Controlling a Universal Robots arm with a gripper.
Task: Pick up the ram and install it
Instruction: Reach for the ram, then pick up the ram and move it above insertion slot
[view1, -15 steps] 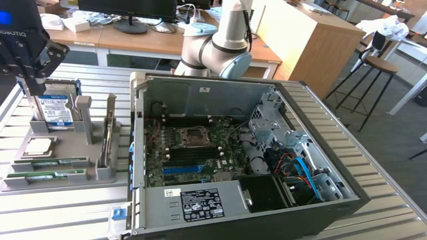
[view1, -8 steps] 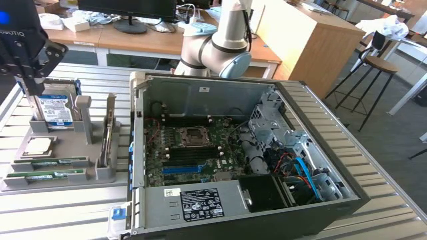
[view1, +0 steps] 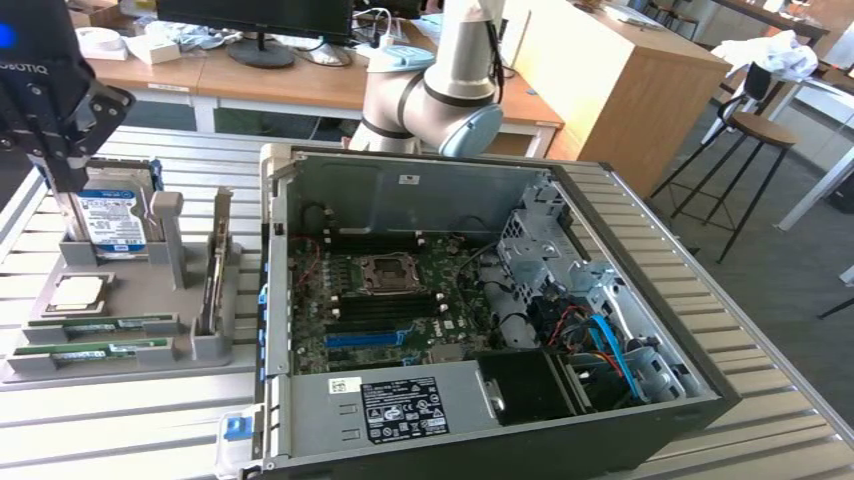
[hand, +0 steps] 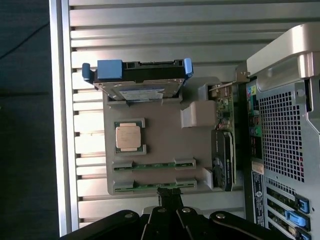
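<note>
Two green ram sticks stand on edge in slots at the near end of a grey holder: one ram stick and a second ram stick beside it. My black gripper hangs well above the holder, over its hard-drive end in the exterior view. Its fingers are together and hold nothing. In the wrist view its tips line up with the edge of the second stick. The open computer case shows its motherboard with dark memory slots.
The holder also carries a silver hard drive standing upright, a CPU and an upright graphics card. The case's rear panel is close beside the holder. All stands on a ribbed metal table.
</note>
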